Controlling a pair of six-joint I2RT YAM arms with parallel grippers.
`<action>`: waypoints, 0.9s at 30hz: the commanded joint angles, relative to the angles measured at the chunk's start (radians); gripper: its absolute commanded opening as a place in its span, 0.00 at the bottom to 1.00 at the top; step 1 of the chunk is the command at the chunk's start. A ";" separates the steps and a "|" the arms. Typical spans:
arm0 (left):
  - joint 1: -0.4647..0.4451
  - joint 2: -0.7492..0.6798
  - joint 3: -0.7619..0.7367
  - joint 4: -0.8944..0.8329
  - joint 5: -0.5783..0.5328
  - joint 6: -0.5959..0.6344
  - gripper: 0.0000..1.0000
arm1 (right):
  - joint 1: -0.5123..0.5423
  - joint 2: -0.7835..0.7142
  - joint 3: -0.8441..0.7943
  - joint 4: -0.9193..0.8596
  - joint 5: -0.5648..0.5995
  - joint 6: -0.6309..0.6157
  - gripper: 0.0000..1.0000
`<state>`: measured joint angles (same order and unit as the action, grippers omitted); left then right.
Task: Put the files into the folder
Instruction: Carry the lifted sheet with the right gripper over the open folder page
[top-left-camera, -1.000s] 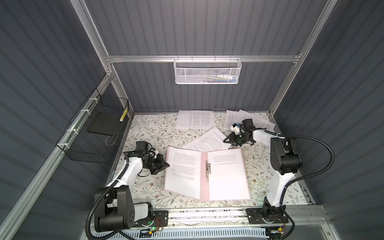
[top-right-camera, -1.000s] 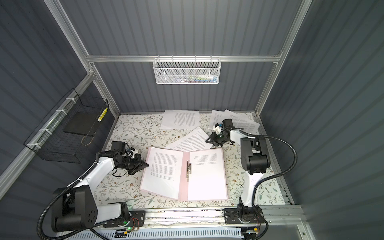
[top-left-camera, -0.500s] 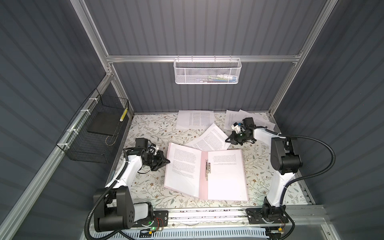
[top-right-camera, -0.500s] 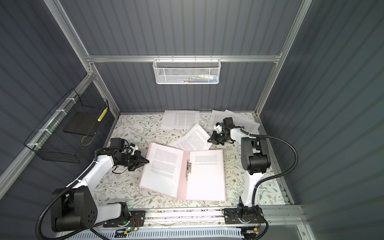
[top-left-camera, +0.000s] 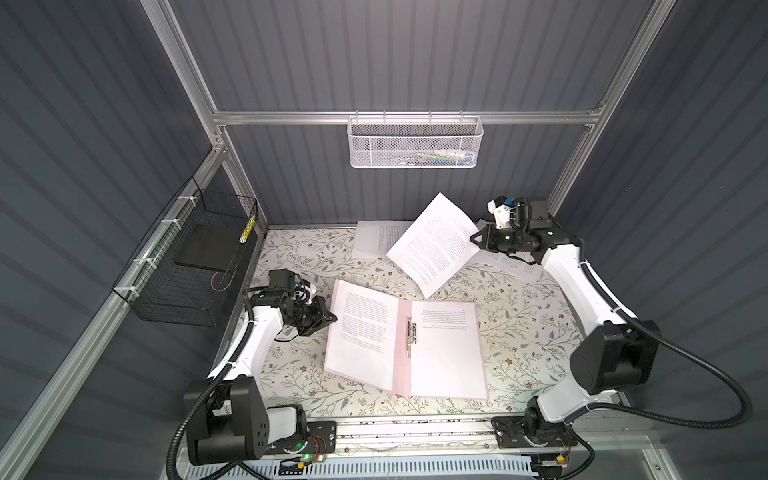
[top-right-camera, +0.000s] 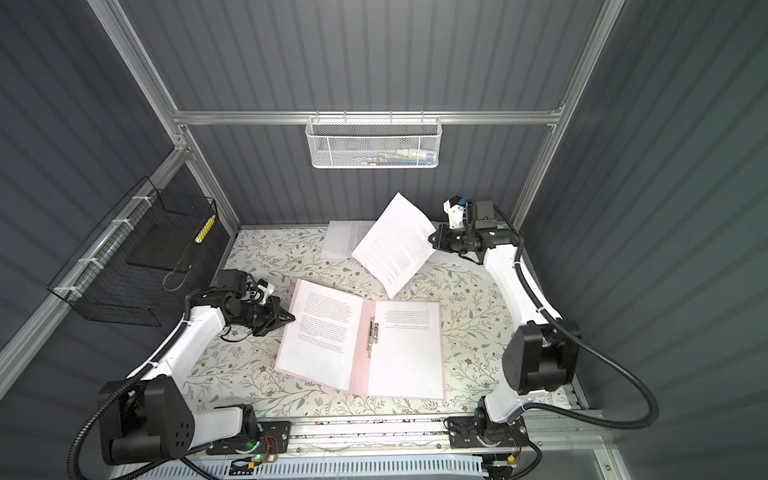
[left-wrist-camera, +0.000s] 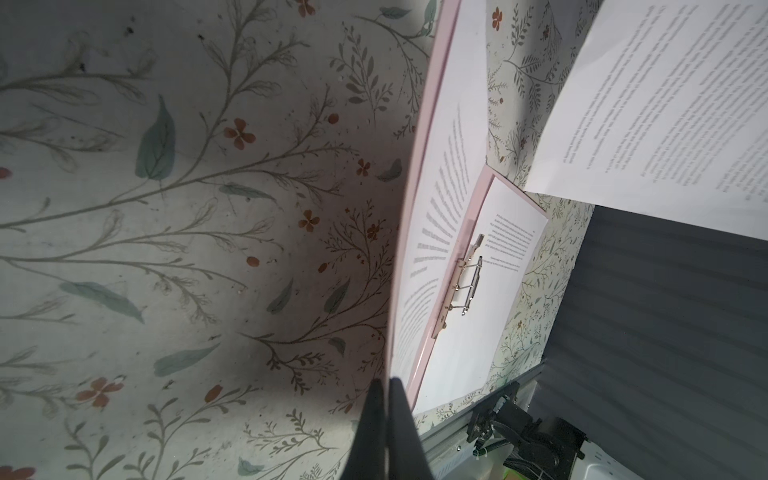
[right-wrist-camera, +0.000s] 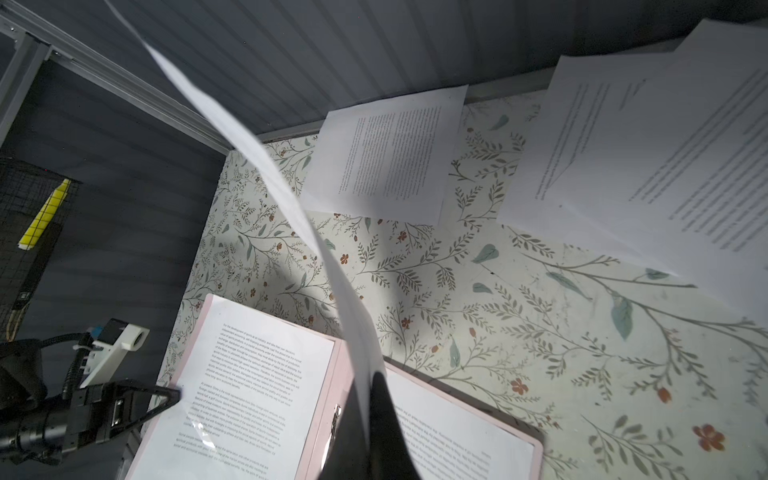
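Nearest you, the folder (top-left-camera: 402, 365) lies open; the left gripper (top-left-camera: 330, 319) is clamped on its left edge, likely to steady it. Beyond, the right gripper (top-left-camera: 476, 240) pinches a raised sheet (top-left-camera: 432, 245), apparently folder-bound. More files (top-left-camera: 374, 241) lie at the back.

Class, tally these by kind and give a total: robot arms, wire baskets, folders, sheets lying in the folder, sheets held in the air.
Arms: 2 (left, right)
Baskets: 2 (white, black)
Folder: 1
Sheets in folder: 2 ()
Sheet in the air: 1
Total: 8
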<state>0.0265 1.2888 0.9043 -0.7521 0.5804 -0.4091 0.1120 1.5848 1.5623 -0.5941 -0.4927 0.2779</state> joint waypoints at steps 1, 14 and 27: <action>-0.003 -0.003 0.033 -0.013 -0.047 0.027 0.00 | 0.017 -0.069 0.018 -0.132 -0.001 -0.065 0.00; -0.001 0.004 0.033 0.055 -0.056 0.015 0.00 | 0.165 -0.296 0.050 -0.501 -0.105 -0.211 0.00; -0.003 0.001 0.018 0.085 -0.035 0.012 0.00 | 0.326 -0.393 0.096 -0.651 -0.286 -0.179 0.00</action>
<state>0.0265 1.2888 0.9173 -0.6804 0.5423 -0.4000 0.4347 1.2186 1.6394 -1.1831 -0.7341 0.0982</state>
